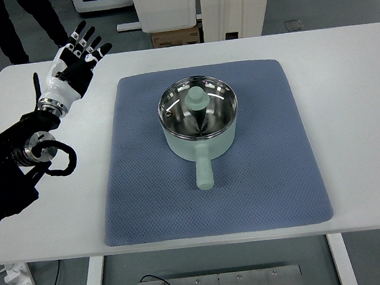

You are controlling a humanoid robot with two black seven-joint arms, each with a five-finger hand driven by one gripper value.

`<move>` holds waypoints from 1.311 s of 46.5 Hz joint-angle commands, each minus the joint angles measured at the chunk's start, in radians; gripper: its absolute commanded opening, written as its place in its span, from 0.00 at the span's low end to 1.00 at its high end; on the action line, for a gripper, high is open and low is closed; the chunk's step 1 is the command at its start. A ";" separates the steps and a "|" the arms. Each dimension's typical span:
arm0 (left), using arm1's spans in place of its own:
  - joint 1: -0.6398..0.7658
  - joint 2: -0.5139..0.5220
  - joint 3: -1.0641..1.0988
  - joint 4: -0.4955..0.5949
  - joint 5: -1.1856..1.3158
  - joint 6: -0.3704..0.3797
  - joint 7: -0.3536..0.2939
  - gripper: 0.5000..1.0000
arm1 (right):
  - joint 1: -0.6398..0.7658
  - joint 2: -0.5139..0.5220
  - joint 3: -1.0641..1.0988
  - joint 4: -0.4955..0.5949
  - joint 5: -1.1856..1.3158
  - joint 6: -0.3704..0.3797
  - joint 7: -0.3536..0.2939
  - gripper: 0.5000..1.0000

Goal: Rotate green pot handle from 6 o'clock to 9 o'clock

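A pale green pot [199, 118] with a glass lid and a green knob [196, 99] stands on a blue mat [147, 188] in the middle of the white table. Its handle [204, 171] points straight toward the near edge. My left hand [74, 59] hovers over the table's far left part, well away from the pot, with its fingers spread and nothing in them. The black left arm comes in from the left edge. My right arm does not show.
The white table [355, 98] has bare surface on both sides of the mat. A person's dark legs [1, 26] stand beyond the far left corner. White cabinets and a cardboard box [175, 38] sit behind the table.
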 commanded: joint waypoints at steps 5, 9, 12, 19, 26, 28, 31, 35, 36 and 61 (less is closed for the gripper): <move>-0.020 0.115 -0.064 -0.230 0.137 0.004 -0.077 1.00 | 0.001 0.000 0.000 0.001 -0.001 0.001 0.000 1.00; -0.026 0.164 -0.101 -0.325 0.219 0.004 -0.077 1.00 | 0.000 0.000 0.000 0.001 -0.001 -0.001 0.000 1.00; -0.043 0.187 -0.119 -0.388 0.279 0.002 -0.077 1.00 | 0.001 0.000 0.000 0.001 0.001 -0.001 0.000 1.00; -0.081 0.244 -0.124 -0.537 0.412 0.001 -0.077 1.00 | 0.000 0.000 0.000 -0.001 0.001 -0.001 0.000 1.00; -0.120 0.249 -0.124 -0.620 0.556 -0.004 -0.077 1.00 | 0.000 0.000 0.000 -0.001 -0.001 -0.001 0.000 1.00; -0.135 0.247 -0.124 -0.632 0.608 -0.009 -0.077 1.00 | 0.000 0.000 0.000 0.001 0.001 -0.001 0.000 1.00; -0.156 0.246 -0.124 -0.655 0.676 -0.015 -0.077 1.00 | 0.000 0.000 0.000 -0.001 0.001 0.001 0.000 1.00; -0.190 0.240 -0.124 -0.671 0.728 -0.047 -0.074 1.00 | 0.000 0.000 0.000 -0.001 0.001 -0.001 0.000 1.00; -0.198 0.238 -0.124 -0.674 0.736 -0.058 -0.072 1.00 | 0.000 0.000 0.000 -0.001 -0.001 -0.001 0.000 1.00; -0.253 0.247 -0.072 -0.864 1.055 -0.228 -0.066 1.00 | 0.001 0.000 0.000 -0.001 -0.001 -0.001 0.000 1.00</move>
